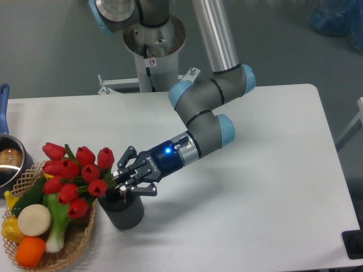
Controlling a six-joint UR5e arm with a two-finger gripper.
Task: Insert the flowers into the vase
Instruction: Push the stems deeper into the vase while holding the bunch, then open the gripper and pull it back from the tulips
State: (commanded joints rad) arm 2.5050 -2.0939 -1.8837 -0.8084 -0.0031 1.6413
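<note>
Camera view from above the table [255,187]: the pincer [127,178] is hovering right over the mouth of the vase [122,211], its two fingers [126,157] standing spread apart with a clear gap between them. Nothing is sitting between the fingers; the upper one is reaching toward the flowers [74,173] without visibly pressing on them, and the lower one is lying over the vase's rim, though whether it is touching the rim cannot be told.

The flowers are standing with their stems down in the vase and are leaning well over to the left, so that the red buds are hanging out past the rim and over the wicker basket [62,249]. Some of the buds are overlapping the green-and-white leafy vegetable [58,212] lying in that basket. The vase is standing upright on the table, just beside the basket's right edge. A blue light is glowing on the wrist behind the pincer. A steel pot [8,161] with a blue handle is sitting at the far left edge, behind the basket.
</note>
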